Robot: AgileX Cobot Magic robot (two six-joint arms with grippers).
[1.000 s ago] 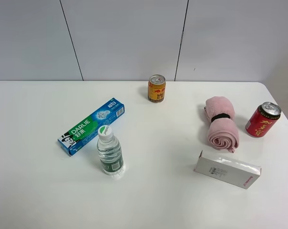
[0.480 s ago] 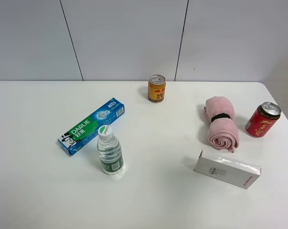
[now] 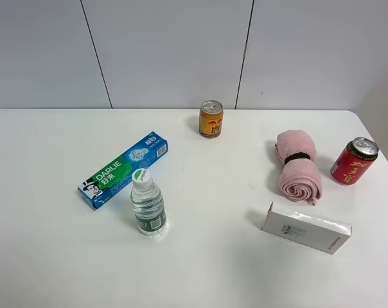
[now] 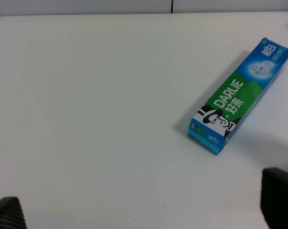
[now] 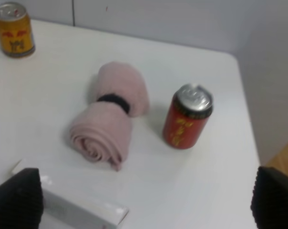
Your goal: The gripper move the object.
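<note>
Nearest the camera in the high view there's a white carton (image 3: 307, 228) lying flat on the white table (image 3: 46, 256), and off to the left a small water bottle (image 3: 147, 204) with a green label standing upright. Just behind the bottle is a blue-green Darlie toothpaste box (image 3: 123, 169), lying diagonally.

Further back on the right, a rolled pink towel (image 3: 297, 167) with a black band sits next to the red can (image 3: 354, 160). The can is upright near the table's right edge, close to the towel but not touching it, and nothing is holding it. At the far side, near the wall, there's a yellow-gold can (image 3: 211, 119) standing on its own.

No arms show up in the high view. The right gripper (image 5: 144, 202) only shows as two dark fingertips (image 5: 17, 200) at the frame corners, spread wide with nothing between them, the can well ahead of it. Same deal with the left gripper (image 4: 144, 210): wide apart, holding nothing, toothpaste box in front of it.
</note>
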